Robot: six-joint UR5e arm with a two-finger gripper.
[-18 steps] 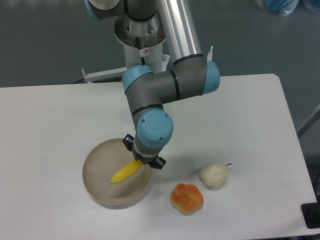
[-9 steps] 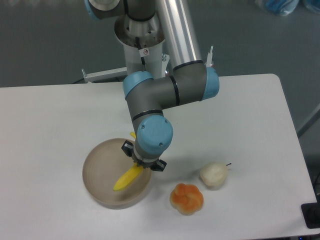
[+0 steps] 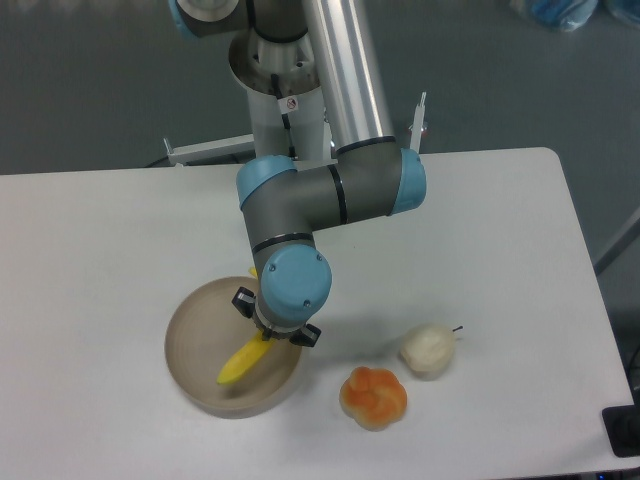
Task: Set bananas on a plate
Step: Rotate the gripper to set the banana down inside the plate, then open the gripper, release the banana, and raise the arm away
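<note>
The yellow banana (image 3: 241, 361) hangs tilted over the beige plate (image 3: 195, 340), its lower tip close to the plate's floor. Its middle disappears under my gripper (image 3: 271, 338), which points straight down over the plate's right half. The wrist hides the fingers, so only the black finger mounts show on each side. The gripper appears shut on the banana's middle. Whether the banana's tip touches the plate cannot be told.
An orange-yellow knotted bun (image 3: 373, 396) lies right of the plate near the table's front edge. A whitish pear-like fruit (image 3: 430, 349) with a dark stem lies further right. The arm's base and a metal bracket (image 3: 205, 150) stand at the table's back edge.
My gripper has moved left and slightly down over the plate, carrying the banana with it. The banana's lower tip now lies deeper inside the plate.
</note>
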